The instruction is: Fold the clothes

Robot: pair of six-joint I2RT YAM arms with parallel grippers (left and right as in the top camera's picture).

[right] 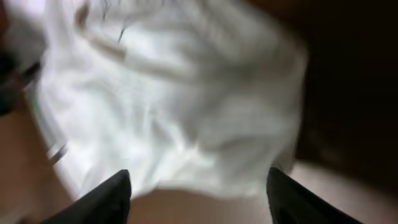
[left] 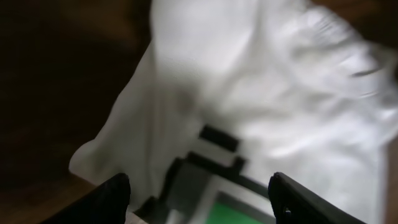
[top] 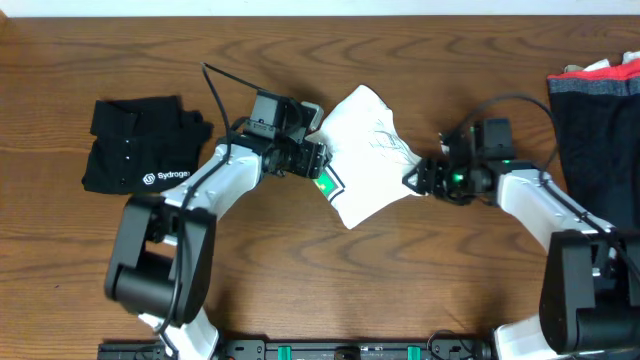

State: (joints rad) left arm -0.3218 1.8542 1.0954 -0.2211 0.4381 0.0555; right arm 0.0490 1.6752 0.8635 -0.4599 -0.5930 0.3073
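Overhead: the white T-shirt lies bunched mid-tabletop, its long axis roughly back to front. Your left gripper and right gripper flank it, equally near. A black shirt lies well apart, leftward.
Left wrist: jaws spread, gripping nothing, logo patch between them.
Right wrist: jaws spread, cloth just ahead.

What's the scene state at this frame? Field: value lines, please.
surface: wooden table
garment in work: white T-shirt, bunched and creased, mid-table between the arms
marking: green-and-white logo patch at the shirt's left edge
left gripper: open, at the shirt's left edge
right gripper: open, at the shirt's right edge
left side: black folded shirt, white lettering, apart from the white one
right edge: dark garment pile, red and white fabric at its top, partly out of view
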